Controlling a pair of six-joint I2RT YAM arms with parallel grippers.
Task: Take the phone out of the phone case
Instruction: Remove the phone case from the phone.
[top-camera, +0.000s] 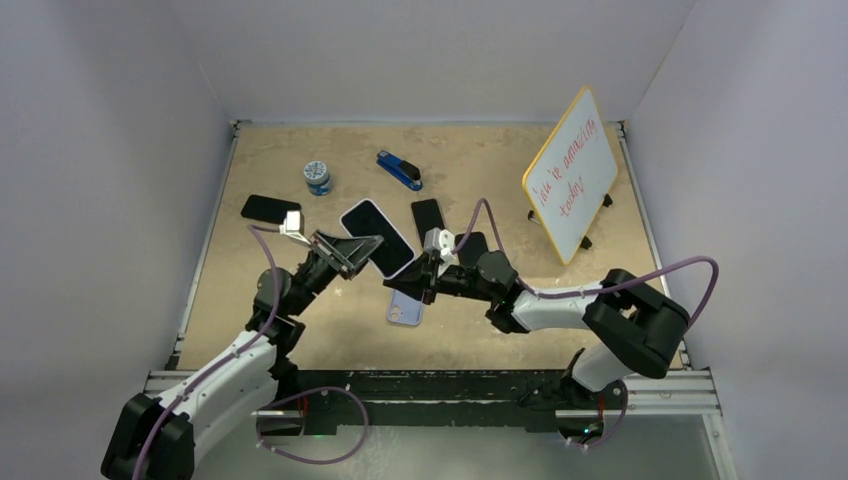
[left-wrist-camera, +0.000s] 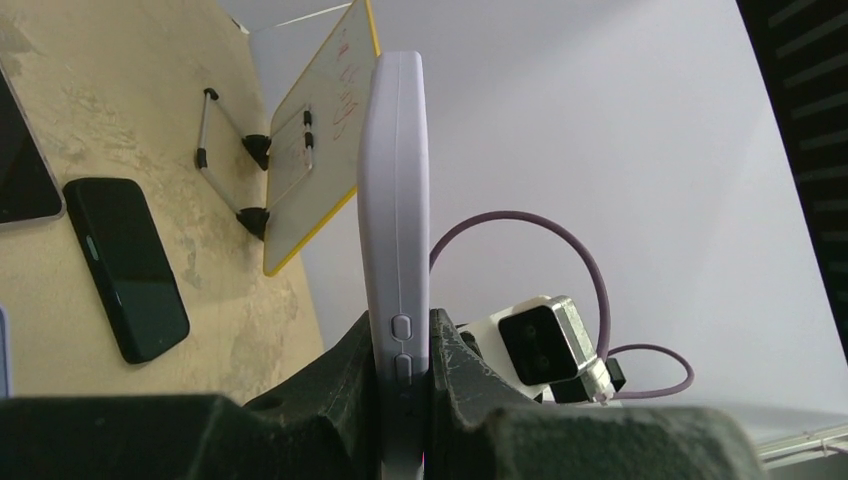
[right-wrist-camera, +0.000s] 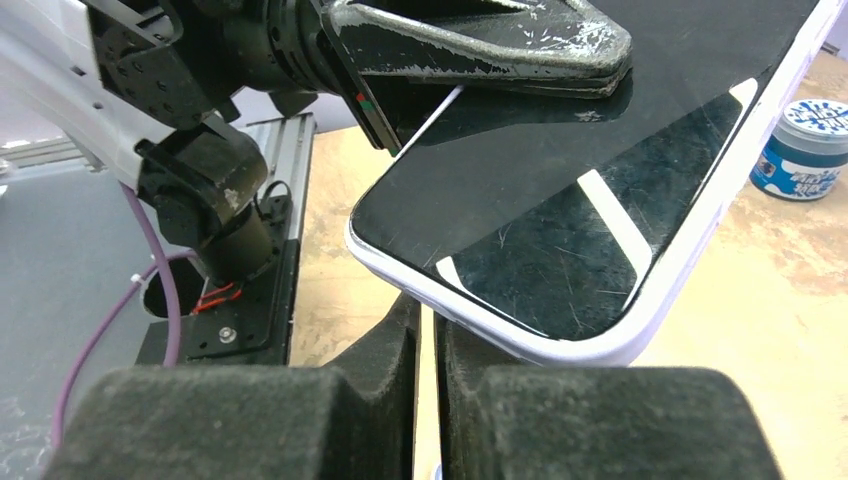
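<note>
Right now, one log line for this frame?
left gripper: shut on cased phone, raised | right gripper: shut by its corner | extraction: not done

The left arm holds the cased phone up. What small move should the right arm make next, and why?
Probably open the right jaws slightly and raise them onto the near corner of the black-screened phone in its lilac case. They are shut just under that corner, apparently on nothing, while the left jaws clamp the phone.

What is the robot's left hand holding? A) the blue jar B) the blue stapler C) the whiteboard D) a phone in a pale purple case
D: the left hand is clamped on both faces of the cased phone.
</note>
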